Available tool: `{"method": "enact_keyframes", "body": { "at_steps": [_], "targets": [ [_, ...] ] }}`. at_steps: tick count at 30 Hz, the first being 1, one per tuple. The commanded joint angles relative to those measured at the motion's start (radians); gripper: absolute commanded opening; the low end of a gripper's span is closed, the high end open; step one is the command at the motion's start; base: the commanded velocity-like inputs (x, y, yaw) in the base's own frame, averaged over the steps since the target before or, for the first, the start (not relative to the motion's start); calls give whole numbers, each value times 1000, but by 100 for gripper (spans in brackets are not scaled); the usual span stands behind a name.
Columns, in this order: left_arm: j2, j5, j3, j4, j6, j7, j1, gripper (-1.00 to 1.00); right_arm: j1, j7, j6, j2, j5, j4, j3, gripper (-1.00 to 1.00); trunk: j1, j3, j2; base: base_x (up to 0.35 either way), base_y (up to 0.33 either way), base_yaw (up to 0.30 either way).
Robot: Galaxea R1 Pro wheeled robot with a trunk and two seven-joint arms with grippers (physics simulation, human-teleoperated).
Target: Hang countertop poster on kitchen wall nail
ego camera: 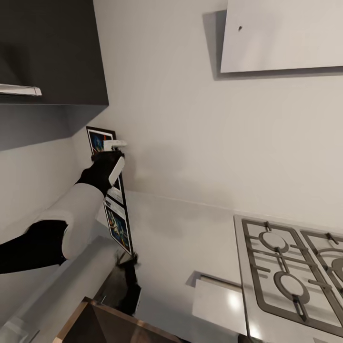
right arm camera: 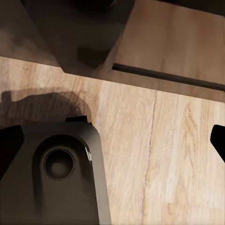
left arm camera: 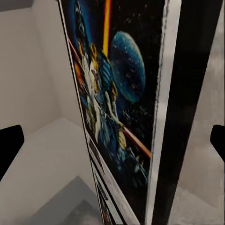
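Note:
The poster (ego camera: 119, 225) stands upright on the pale kitchen countertop (ego camera: 190, 238), at its left end near the corner of the walls. Its black frame, white border and colourful figures on dark blue fill the left wrist view as the poster (left arm camera: 112, 108). My left gripper (ego camera: 116, 157) is at the poster's upper part, open. The poster's edge runs between the two widely spread fingertips (left arm camera: 9, 147), which do not touch it. My right gripper (right arm camera: 112, 140) is open and empty, hanging over a wooden floor (right arm camera: 178, 154) beside my dark base (right arm camera: 61, 173).
A steel gas hob (ego camera: 290, 271) is set into the countertop at the right, with a white block (ego camera: 219, 300) to the left of it. A dark wall cabinet (ego camera: 52, 47) hangs above the poster. A pale panel (ego camera: 286, 35) on the wall carries a small dark speck (ego camera: 239, 28).

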Motion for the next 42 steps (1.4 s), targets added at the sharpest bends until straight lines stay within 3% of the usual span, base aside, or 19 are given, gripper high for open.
{"method": "enact_keyframes", "body": {
  "at_steps": [1, 6, 26, 32, 42],
  "targets": [
    [-8, -1, 1, -8, 6, -14, -1, 100, 0, 1, -1, 0, 1, -1, -3, 100, 0, -2, -1, 0, 0, 0],
    [-24, -1, 2, -44, 7, -41, -1, 100, 0, 1, -1, 0, 1, -1, -3, 100, 0, -6, -1, 0, 0, 0],
    [-26, -4, 1, -49, 10, -43, -1, 100, 0, 1, -1, 0, 2, -3, -2, 100, 0, -17, -1, 0, 0, 0],
    [-26, -4, 1, -50, 70, -43, -7, 100, 0, 1, -1, 0, 1, -3, -2, 100, 0, -27, -1, 0, 0, 0],
    [-25, -6, 1, -12, 95, -43, -81, 100, 0, 1, -1, 0, 1, -3, -2, 100, 0, -42, -1, 0, 0, 0]
  ]
}}
